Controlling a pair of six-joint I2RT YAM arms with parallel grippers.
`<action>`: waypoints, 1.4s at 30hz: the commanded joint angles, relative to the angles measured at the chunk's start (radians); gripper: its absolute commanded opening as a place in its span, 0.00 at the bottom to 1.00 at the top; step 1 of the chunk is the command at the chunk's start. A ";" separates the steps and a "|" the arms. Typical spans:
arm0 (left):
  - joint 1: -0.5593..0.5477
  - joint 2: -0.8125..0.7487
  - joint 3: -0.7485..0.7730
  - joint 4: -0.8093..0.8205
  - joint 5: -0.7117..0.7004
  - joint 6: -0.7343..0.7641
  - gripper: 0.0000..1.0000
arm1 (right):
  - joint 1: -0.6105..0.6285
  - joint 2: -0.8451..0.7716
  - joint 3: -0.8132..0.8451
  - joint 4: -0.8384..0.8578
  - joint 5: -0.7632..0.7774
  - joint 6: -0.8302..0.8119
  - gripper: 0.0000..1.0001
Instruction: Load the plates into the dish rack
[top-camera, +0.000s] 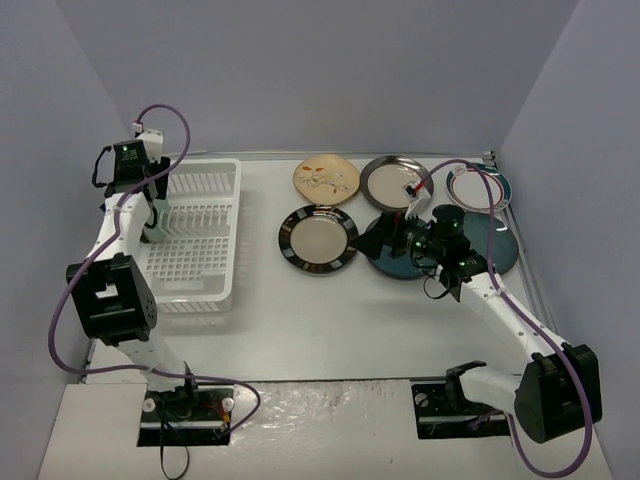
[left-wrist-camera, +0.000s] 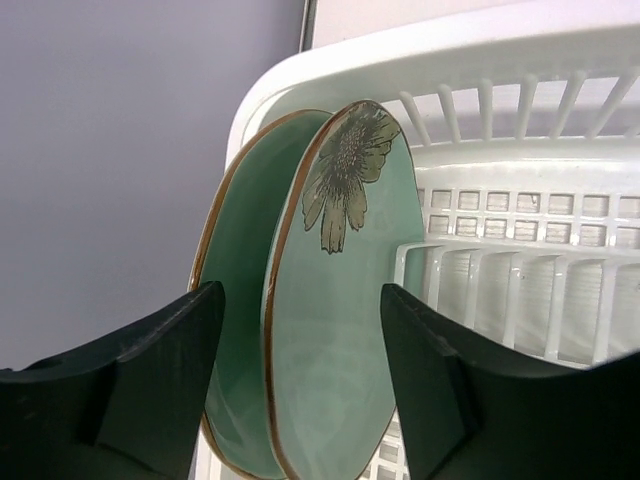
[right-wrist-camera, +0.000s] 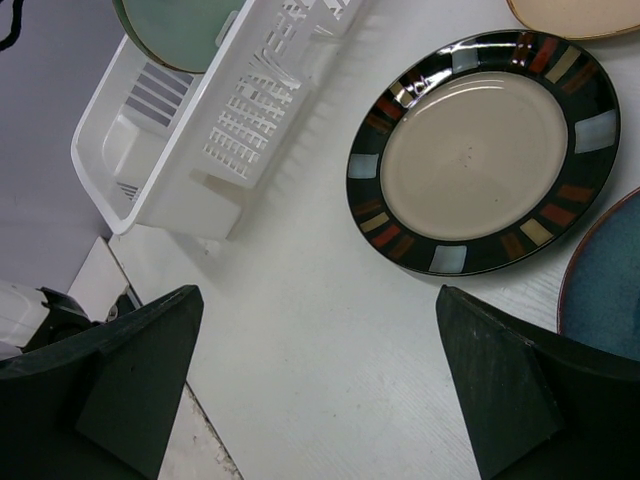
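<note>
Two light teal flowered plates stand upright side by side at one end of the white dish rack (left-wrist-camera: 560, 260): the front one (left-wrist-camera: 345, 300) and the rear one (left-wrist-camera: 235, 290). My left gripper (left-wrist-camera: 300, 390) is open, a finger on each side of the pair; in the top view it (top-camera: 155, 215) hides them. My right gripper (right-wrist-camera: 320, 380) is open and empty above bare table. A dark-rimmed beige plate (right-wrist-camera: 485, 150) lies ahead of it and a dark blue plate (right-wrist-camera: 610, 290) to its right.
Flat on the table right of the rack (top-camera: 195, 240) lie a tan floral plate (top-camera: 326, 178), two dark-rimmed beige plates (top-camera: 318, 240) (top-camera: 393, 183), a white plate with a teal-red rim (top-camera: 480, 187) and two dark blue plates (top-camera: 400, 262) (top-camera: 492, 245). Grey walls close in three sides.
</note>
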 joint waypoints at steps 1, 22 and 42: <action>0.009 -0.118 0.022 0.073 -0.010 -0.031 0.62 | 0.007 -0.034 0.013 0.045 -0.012 -0.015 1.00; -0.056 -0.496 -0.073 -0.129 0.376 -0.621 0.97 | -0.177 -0.075 -0.167 -0.105 0.496 0.223 0.99; -0.275 -0.659 -0.318 -0.097 0.450 -0.592 0.97 | -0.422 0.148 -0.367 0.235 0.359 0.310 0.92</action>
